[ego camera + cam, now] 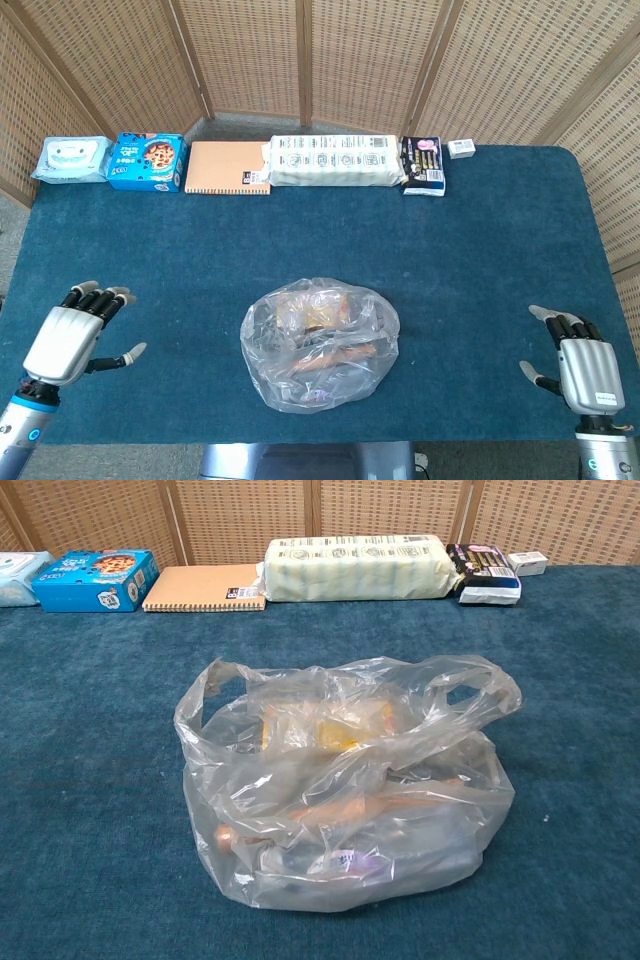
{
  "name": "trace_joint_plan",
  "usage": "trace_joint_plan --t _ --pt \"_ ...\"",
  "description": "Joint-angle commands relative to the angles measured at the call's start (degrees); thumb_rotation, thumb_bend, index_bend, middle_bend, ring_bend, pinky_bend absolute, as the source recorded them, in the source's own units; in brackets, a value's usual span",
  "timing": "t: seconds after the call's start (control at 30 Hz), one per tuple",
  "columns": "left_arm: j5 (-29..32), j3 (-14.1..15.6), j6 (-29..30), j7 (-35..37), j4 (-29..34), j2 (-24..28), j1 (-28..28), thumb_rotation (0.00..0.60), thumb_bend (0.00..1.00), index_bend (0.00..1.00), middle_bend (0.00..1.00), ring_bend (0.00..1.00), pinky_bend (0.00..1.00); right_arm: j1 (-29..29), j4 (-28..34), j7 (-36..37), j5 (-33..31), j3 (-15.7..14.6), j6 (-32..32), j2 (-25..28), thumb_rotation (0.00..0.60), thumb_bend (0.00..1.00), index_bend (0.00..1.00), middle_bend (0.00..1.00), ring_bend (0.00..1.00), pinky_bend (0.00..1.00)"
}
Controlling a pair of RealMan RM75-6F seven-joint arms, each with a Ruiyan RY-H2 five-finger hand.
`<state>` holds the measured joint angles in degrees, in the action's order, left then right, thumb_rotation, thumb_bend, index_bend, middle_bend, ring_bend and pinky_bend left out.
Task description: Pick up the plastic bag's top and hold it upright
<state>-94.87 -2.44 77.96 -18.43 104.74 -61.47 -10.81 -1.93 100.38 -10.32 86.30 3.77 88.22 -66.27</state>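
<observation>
A clear plastic bag (319, 344) (345, 785) lies slumped on the blue table near its front edge, with several items inside. Its two handle loops (468, 695) flop sideways at the top, one on each side. My left hand (76, 336) hovers open at the front left, well apart from the bag, fingers spread. Far to the front right, my right hand (582, 367) is also open and holds nothing. Neither hand shows in the chest view.
Along the table's back edge stand a wipes pack (70, 159), a blue cookie box (147, 161), a tan notebook (228, 167), a long white package (337, 160), a dark packet (423, 165) and a small white box (461, 148). A wicker screen stands behind.
</observation>
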Motion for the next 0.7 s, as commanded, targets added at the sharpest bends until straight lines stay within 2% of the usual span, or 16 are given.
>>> trace_joint_plan --t 0.03,0.17,0.33,0.5,0.7 --pt "-0.30 -0.45 -1.44 -1.98 -0.55 -1.05 -1.45 0.208 0.23 0.21 0.24 0.31 0.20 0.04 0.07 -0.14 -0.10 0.06 0.06 0.05 0.600 0.17 0.22 0.31 0.28 0.24" --pt "0.17 -0.36 -2.93 -1.95 -0.50 -2.01 -2.50 0.208 0.23 0.20 0.24 0.31 0.20 0.07 0.30 -0.35 -0.08 -0.06 -0.04 0.00 0.600 0.17 0.22 0.31 0.28 0.24" --pt "3.92 1.08 -8.71 5.67 1.49 -0.37 -4.26 0.208 0.23 0.20 0.24 0.31 0.20 0.18 0.42 -0.76 -0.16 -0.14 -0.01 -0.13 0.600 0.17 0.22 0.31 0.28 0.24" --pt "5.81 1.50 -11.65 8.61 2.16 0.81 -5.56 0.209 0.20 0.21 0.24 0.31 0.22 0.21 0.64 -1.12 -0.04 -0.16 0.07 -0.15 0.599 0.17 0.22 0.31 0.28 0.24" --pt "10.70 1.35 -17.41 8.10 3.95 2.28 -8.22 0.193 0.16 0.21 0.25 0.31 0.24 0.47 0.65 -1.05 0.12 -0.32 0.35 -0.15 0.600 0.18 0.22 0.31 0.28 0.24"
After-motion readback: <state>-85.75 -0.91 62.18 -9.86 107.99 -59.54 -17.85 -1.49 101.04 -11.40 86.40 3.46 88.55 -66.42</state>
